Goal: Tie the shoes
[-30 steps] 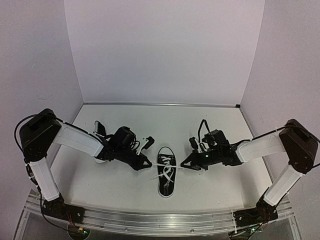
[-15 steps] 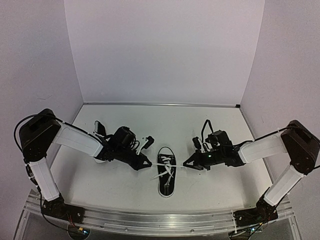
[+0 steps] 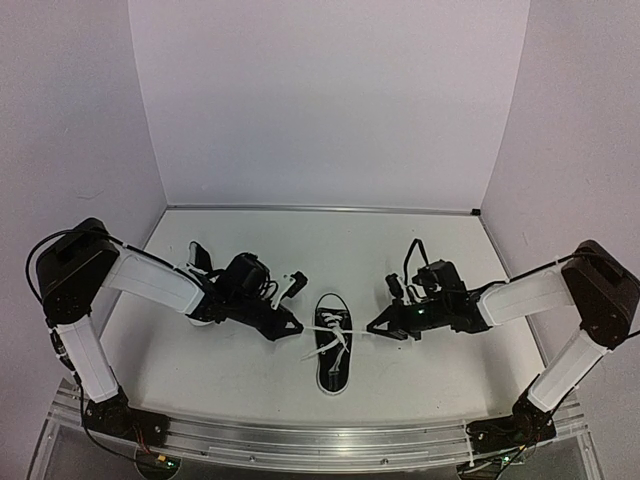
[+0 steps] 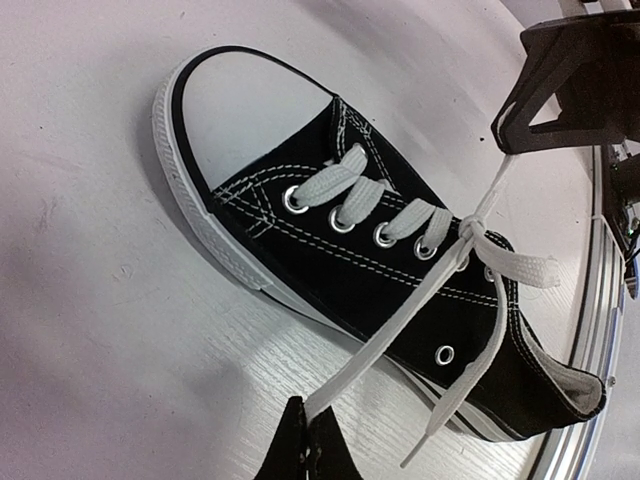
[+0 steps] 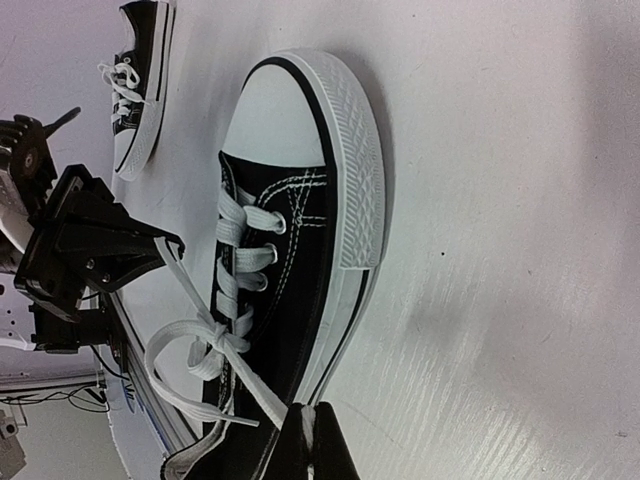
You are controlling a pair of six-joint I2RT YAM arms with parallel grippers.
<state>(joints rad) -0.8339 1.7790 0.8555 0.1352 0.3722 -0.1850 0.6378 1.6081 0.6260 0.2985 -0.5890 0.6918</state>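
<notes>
Two grippers hold one lace [image 3: 335,340] at the shoe [image 3: 333,345], which sits nearest the near edge of the desk [image 3: 400,250], about midway between the left and right edges. Heel points to the near edge, white toe cap to the far edge.

1. Left gripper [image 3: 296,326]: just left of the shoe, low over the desk. Fingers pressed together, pinching one strand of the lace. In the left wrist view this strand runs straight from the knot [image 4: 468,232] across the side of the shoe to the fingertips [image 4: 300,445].
2. Right gripper [image 3: 372,329]: just right of the shoe, level with the left gripper. Fingers pressed together, pinching the other strand, which rises straight from the knot to the tips.
3. Knot: sits over the top eyelets, at the end of the crossed lacing. A loose loop and a free end lie beside it.

Second shoe [image 3: 200,260]: farther back, close to the left edge, partly hidden behind the left arm [image 3: 155,280]. The right wrist view shows white lace bunched on top of it
</notes>
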